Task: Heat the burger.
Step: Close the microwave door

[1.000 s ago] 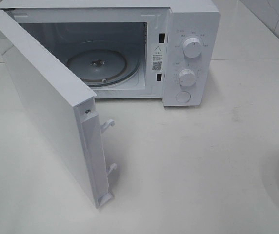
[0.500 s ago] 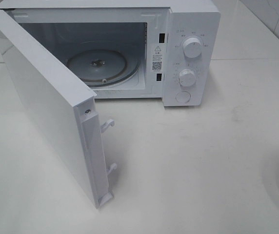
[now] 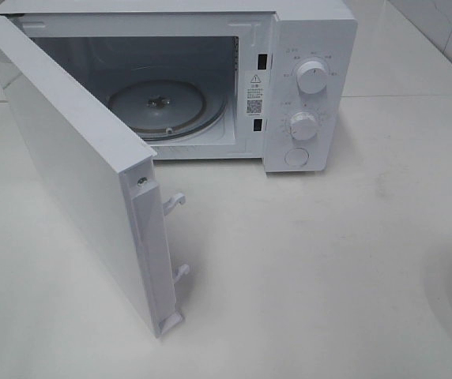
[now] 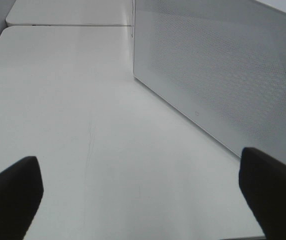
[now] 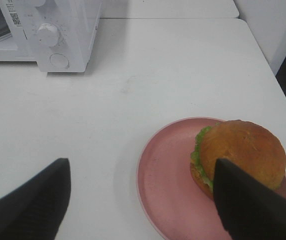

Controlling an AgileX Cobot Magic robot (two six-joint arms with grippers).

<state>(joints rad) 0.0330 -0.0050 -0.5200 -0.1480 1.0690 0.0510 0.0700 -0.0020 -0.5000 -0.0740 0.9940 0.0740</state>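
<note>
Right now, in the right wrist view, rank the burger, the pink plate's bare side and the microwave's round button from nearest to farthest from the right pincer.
1. Burger, partly behind one finger.
2. Pink plate, bare side, between the fingers.
3. Round button, far across the table on the microwave.

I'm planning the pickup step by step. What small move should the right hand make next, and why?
Probably ease the right hand across and down so it straddles the burger. Its fingers are spread wide and hold nothing, the burger sits on the pink plate off-centre under one finger, and the microwave already stands with its door open and turntable bare.
</note>
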